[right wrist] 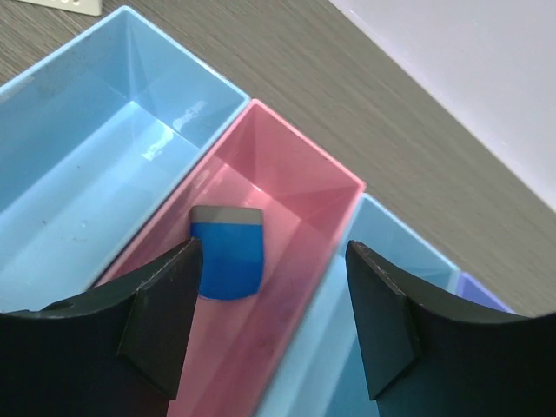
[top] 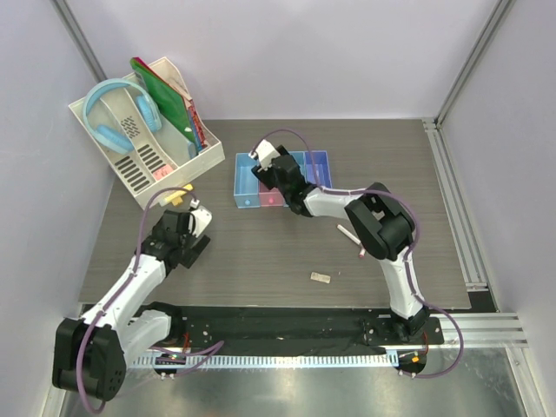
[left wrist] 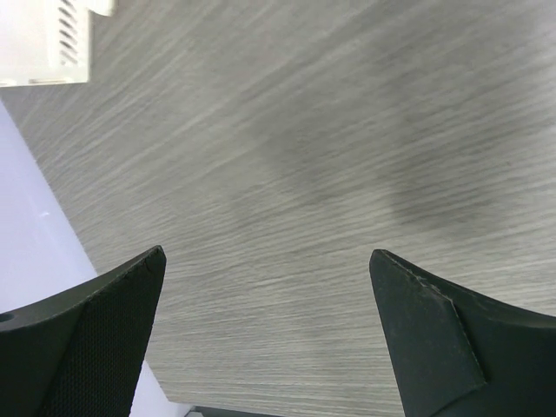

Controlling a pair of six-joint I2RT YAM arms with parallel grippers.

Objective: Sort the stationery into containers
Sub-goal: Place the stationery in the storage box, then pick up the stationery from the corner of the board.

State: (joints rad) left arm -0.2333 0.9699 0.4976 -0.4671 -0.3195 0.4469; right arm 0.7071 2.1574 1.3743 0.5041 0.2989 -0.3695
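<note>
The containers (top: 320, 170) are a row of joined bins on the far middle of the table: light blue (right wrist: 78, 174), pink (right wrist: 304, 187), light blue, purple. A blue square eraser (right wrist: 228, 259) lies flat in the pink bin. My right gripper (right wrist: 274, 252) hangs open just above that bin, apart from the eraser; it also shows in the top view (top: 265, 167). My left gripper (left wrist: 268, 254) is open and empty over bare table at the left (top: 196, 222). A tiny yellow piece (top: 179, 196), a tan flat piece (top: 321, 278) and a pink-capped pen (top: 352, 238) lie on the table.
A large white slotted rack (top: 130, 165) stands at the back left with blue headphones (top: 122, 113) and green and red folders (top: 169, 100); its corner shows in the left wrist view (left wrist: 52, 43). Grey walls close in both sides. A metal rail (top: 456, 208) runs along the table's right edge.
</note>
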